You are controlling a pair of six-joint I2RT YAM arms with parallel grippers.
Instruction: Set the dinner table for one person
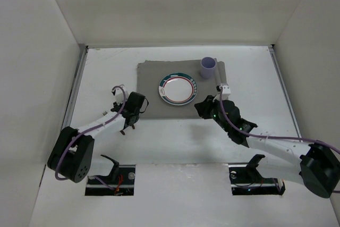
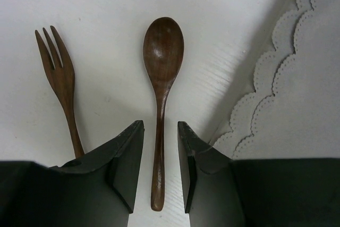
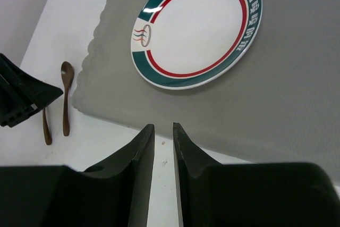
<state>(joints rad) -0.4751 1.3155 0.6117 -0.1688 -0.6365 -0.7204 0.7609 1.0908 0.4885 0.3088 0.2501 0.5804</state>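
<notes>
The white dinner table [image 1: 106, 67] carries a grey scalloped placemat [image 1: 151, 78] with a green-and-red-rimmed white plate [image 1: 177, 89] and a purple cup [image 1: 207, 67] on it. A wooden spoon [image 2: 162, 51] and a wooden fork [image 2: 59, 73] lie side by side on the table, left of the placemat [image 2: 308, 78]. My left gripper [image 2: 160, 124] is open, its jaws astride the spoon's handle without touching it. My right gripper [image 3: 162, 126] is narrowly open and empty, over the table at the placemat's near edge [image 3: 265, 104], with the plate [image 3: 196, 30] ahead of it.
White walls enclose the table on three sides, and metal rails [image 1: 74, 94] run along its sides. In the right wrist view the spoon [image 3: 66, 97] and part of the fork [image 3: 47, 126] lie beside my left gripper's fingers [image 3: 21, 99].
</notes>
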